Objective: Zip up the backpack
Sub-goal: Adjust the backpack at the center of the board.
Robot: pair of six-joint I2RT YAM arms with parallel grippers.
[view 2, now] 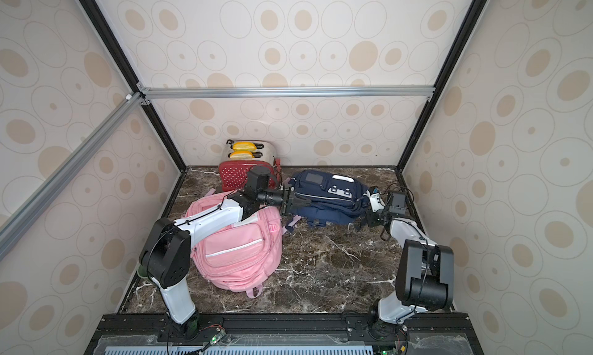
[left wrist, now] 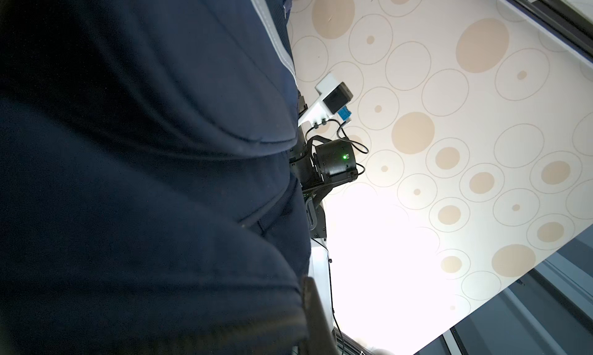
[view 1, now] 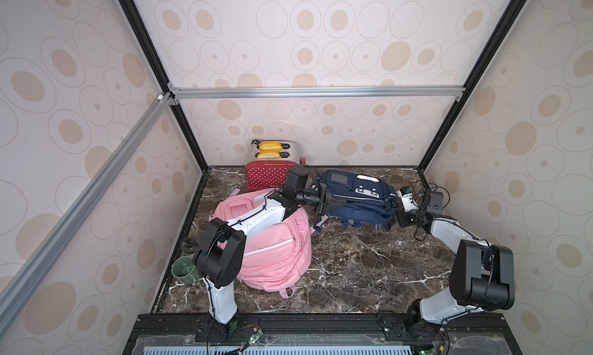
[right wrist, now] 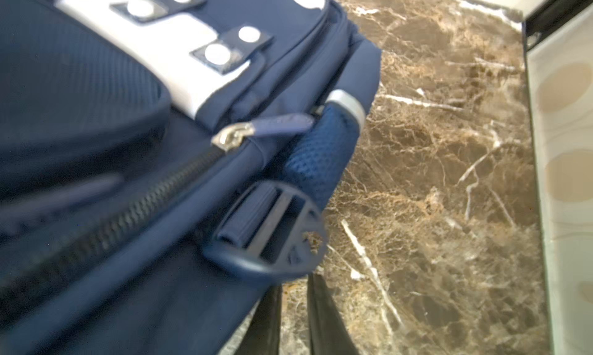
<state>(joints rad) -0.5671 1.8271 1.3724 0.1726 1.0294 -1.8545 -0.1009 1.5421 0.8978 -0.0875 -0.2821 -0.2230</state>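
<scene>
A navy backpack (view 1: 359, 196) (view 2: 327, 193) lies on its side at the back of the marble table. My left gripper (view 1: 335, 204) (view 2: 303, 202) is shut on the fabric at its left end. In the left wrist view that fabric (left wrist: 144, 177) fills most of the picture. My right gripper (view 1: 398, 217) (right wrist: 293, 282) is at the bag's right end. Its jaws stand almost together over bare marble, with the tips hidden under a plastic strap buckle (right wrist: 266, 237). The silver zipper slider (right wrist: 231, 137) and its pull tab (right wrist: 282, 124) sit beside the mesh pocket, apart from my fingers.
A pink backpack (view 1: 272, 247) lies at the front left under my left arm. A red dotted toaster (view 1: 269, 173) stands against the back wall. A green mug (view 1: 184, 270) sits at the left edge. Enclosure walls stand close on three sides.
</scene>
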